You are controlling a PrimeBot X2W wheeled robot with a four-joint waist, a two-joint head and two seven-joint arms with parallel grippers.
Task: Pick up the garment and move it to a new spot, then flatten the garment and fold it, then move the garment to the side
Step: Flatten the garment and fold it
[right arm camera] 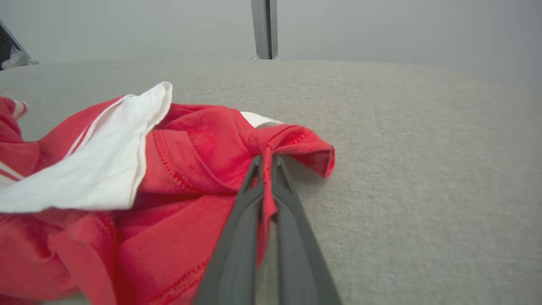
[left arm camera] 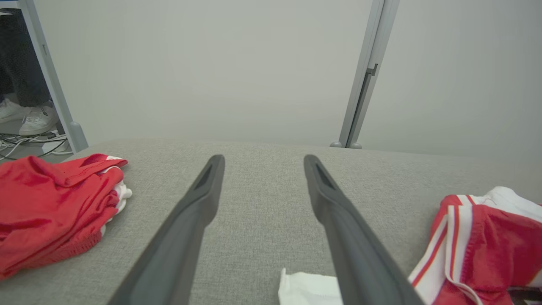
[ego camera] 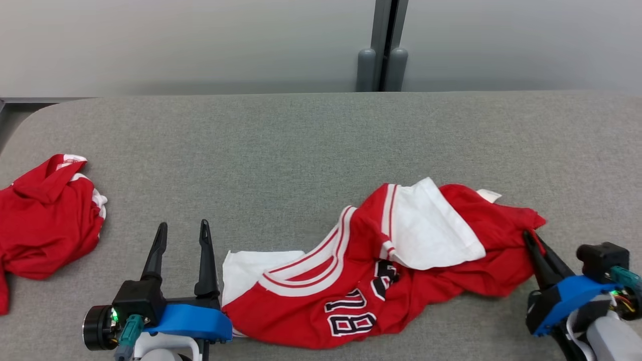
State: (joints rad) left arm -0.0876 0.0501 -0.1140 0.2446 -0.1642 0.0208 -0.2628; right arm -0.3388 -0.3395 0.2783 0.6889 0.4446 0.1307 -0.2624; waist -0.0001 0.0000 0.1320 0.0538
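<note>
On the red jersey (ego camera: pixel 301 308), outlined letters (ego camera: pixel 353 313) sit half-folded.

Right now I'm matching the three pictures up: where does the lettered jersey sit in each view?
Head view: lettered jersey, lower centre to right.
Left wrist view: jersey in the lower right corner.
Right wrist view: jersey across the left half.
Shared landmark: the grey post at the back.

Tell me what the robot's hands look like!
Both have two long, dark, pointed fingers on a bright blue base. The left gripper has a black block, a green light and a teal plug. The right gripper has thin coloured wires beside its pale forearm.
</note>
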